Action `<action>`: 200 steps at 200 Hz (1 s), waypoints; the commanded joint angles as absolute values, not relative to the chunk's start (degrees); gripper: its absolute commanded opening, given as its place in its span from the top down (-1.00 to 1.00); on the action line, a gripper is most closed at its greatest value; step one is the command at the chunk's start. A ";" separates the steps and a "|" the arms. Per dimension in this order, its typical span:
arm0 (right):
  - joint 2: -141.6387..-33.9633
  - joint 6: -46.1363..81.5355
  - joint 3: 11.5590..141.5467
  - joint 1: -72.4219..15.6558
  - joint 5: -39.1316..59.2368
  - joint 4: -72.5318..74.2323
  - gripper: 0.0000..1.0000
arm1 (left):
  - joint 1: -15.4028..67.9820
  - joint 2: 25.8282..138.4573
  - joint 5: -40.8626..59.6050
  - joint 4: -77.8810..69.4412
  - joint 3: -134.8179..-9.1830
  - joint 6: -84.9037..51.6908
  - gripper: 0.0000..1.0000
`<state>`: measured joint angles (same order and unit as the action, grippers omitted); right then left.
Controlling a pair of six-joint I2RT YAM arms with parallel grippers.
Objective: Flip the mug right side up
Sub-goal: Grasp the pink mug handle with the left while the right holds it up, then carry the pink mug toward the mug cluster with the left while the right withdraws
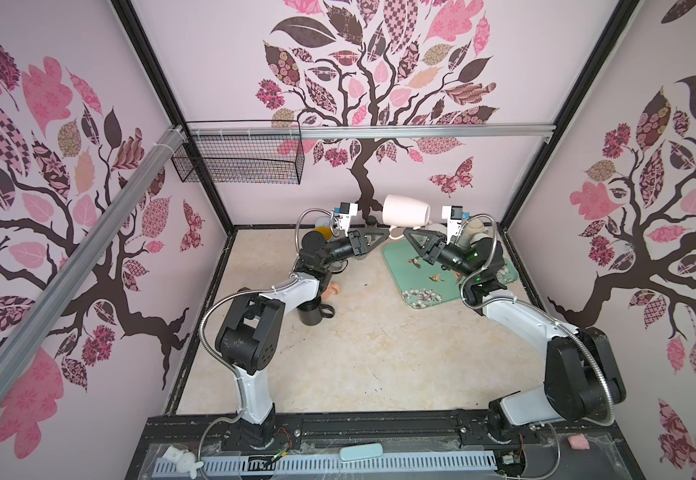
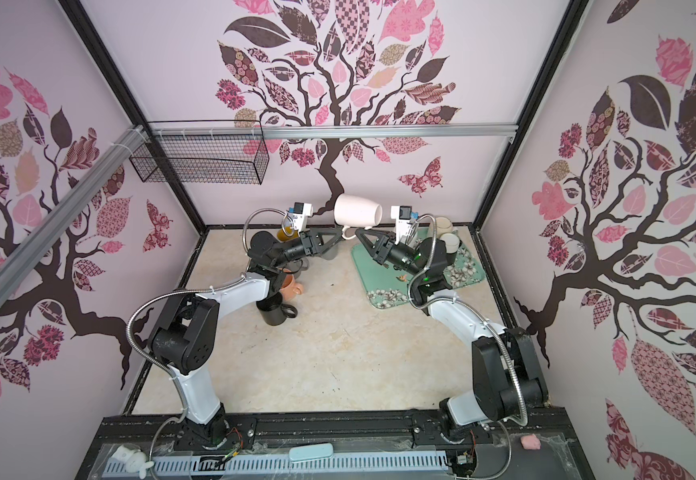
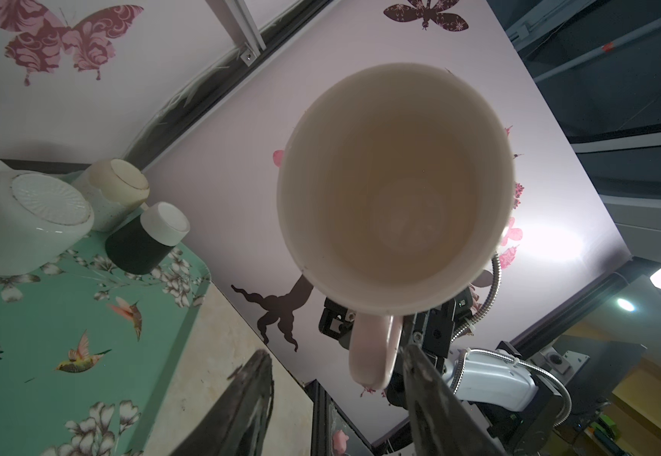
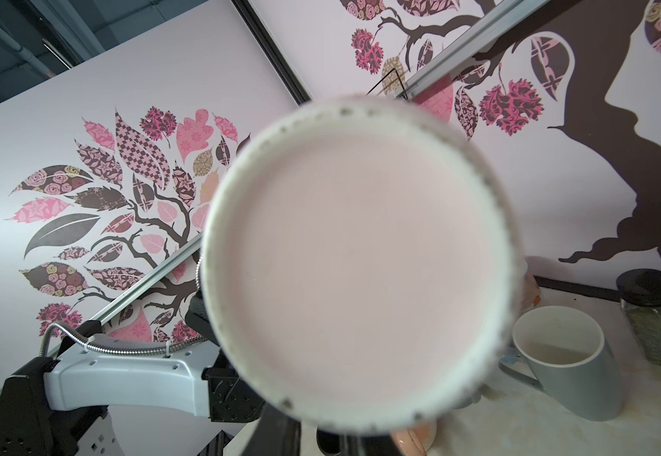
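Pinching the loop handle (image 3: 374, 351) of glossy pink mug (image 1: 406, 214), right gripper (image 1: 407, 230) holds; left gripper (image 1: 384, 233) gapes halfway.

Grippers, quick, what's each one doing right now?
Left gripper: open, holding nothing.
Right gripper: closed on the handle of the pink mug.

Both top views look steeply down from high above the near edge, sharing the whole counter (image 1: 358, 353). Each wrist camera sits close against the pink mug (image 3: 396, 189): left faces its mouth, right its base.
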<state>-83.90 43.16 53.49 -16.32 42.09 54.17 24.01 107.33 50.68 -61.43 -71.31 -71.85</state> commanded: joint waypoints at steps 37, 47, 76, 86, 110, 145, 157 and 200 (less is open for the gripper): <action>-83.37 44.21 58.70 -17.60 43.67 59.97 1.00 | 25.79 109.16 53.70 -67.03 -77.85 -75.20 0.21; -83.54 44.30 58.88 -17.67 44.00 59.65 1.00 | 25.72 109.31 53.66 -67.06 -78.38 -75.45 0.44; -83.74 43.32 59.24 -17.67 44.71 56.66 1.00 | 25.62 109.64 54.64 -67.04 -79.79 -75.47 1.00; -83.39 42.27 59.32 -17.67 44.57 54.38 0.99 | 25.29 109.79 55.17 -66.97 -80.00 -75.43 1.00; -81.31 35.59 60.39 -17.68 42.64 42.56 0.25 | 23.65 109.44 56.07 -65.69 -78.90 -73.52 1.00; -77.69 25.24 62.60 -17.50 35.49 22.15 -0.22 | 21.63 105.30 59.68 -47.31 -77.27 -55.33 1.00; -76.81 22.61 63.10 -17.19 33.61 16.74 -0.25 | 21.57 103.01 60.22 -33.37 -78.17 -42.69 1.00; -75.14 22.99 62.34 -11.26 29.06 8.29 -0.34 | 21.53 100.29 52.29 12.20 -87.30 -3.17 1.00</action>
<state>-77.82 24.62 59.94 -15.31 32.80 14.92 21.21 103.57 56.34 -14.87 -78.96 -31.79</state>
